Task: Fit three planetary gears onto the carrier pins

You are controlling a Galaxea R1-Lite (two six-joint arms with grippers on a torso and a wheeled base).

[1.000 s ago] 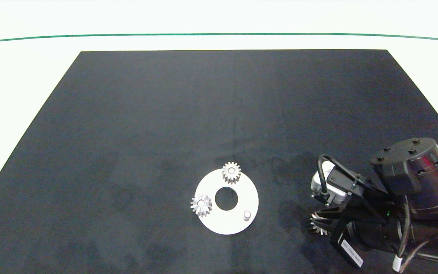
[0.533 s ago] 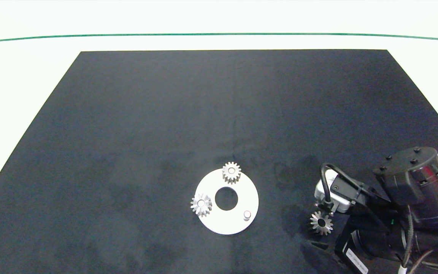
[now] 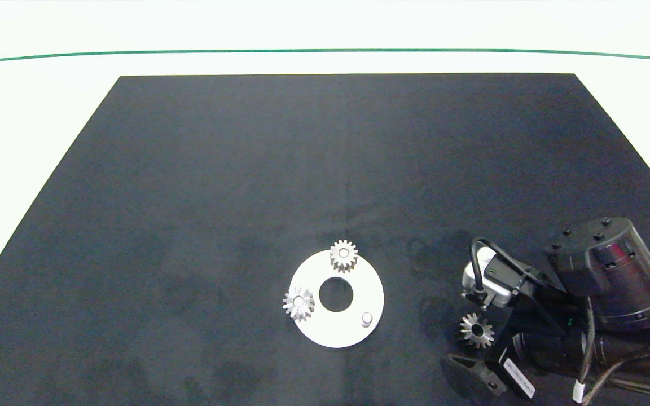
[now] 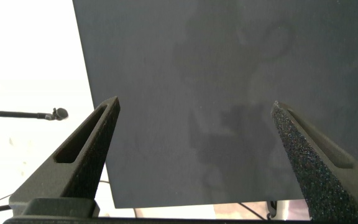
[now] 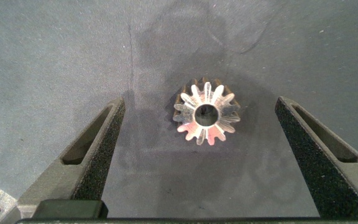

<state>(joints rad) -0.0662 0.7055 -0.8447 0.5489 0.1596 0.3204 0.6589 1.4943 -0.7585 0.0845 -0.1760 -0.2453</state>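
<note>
A: Step in hand?
B: Third gear: flat on the counter's black mat, between the right hand's spread fingers, untouched. Next: close, lift, align its bore over the bare pin.
A: Carrier contents?
B: White disc: two gears seated. Left hand apart, idle, counter's left edge.
</note>
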